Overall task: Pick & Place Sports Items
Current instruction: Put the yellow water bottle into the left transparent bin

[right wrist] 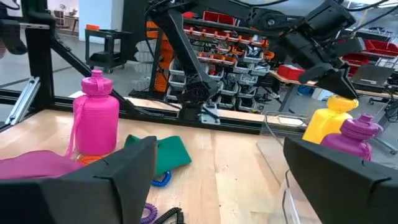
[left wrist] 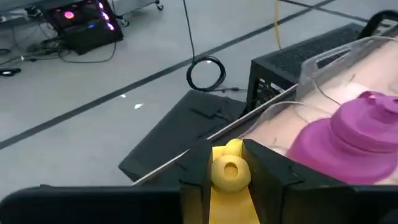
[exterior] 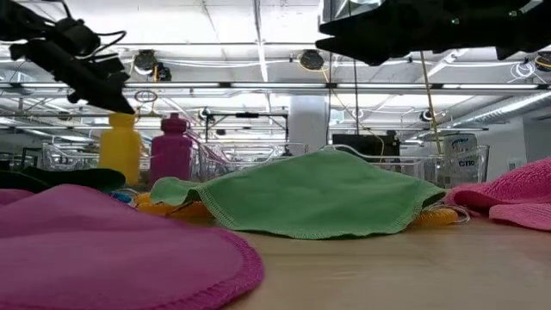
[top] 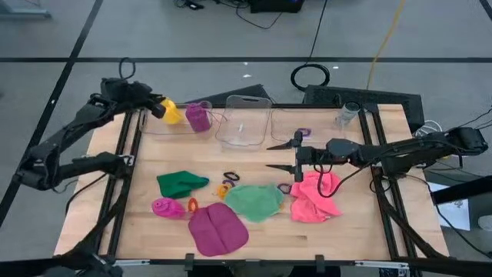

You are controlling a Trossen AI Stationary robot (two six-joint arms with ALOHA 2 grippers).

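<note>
Yellow bottle (top: 172, 112) sits in clear bin (top: 165, 123) at far-left table edge, left gripper (top: 159, 108) clamped on its top. Right gripper (top: 281, 154) spread wide above mid-table. Low view: green cloth (exterior: 318, 194) centre. Left wrist: purple bottle (left wrist: 348, 134) beside. No readable labels.

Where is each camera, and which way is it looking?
High view: above the table, looking down at a slant; both arms show, the left gripper at the yellow bottle.
Low view: at tabletop height, looking across the green cloth; arms overhead.
Left wrist view: looks past its own fingers, shut on the yellow bottle.
Right wrist view: looks across the table between its open fingers.
All four share the yellow bottle beside the purple bottle.
</note>
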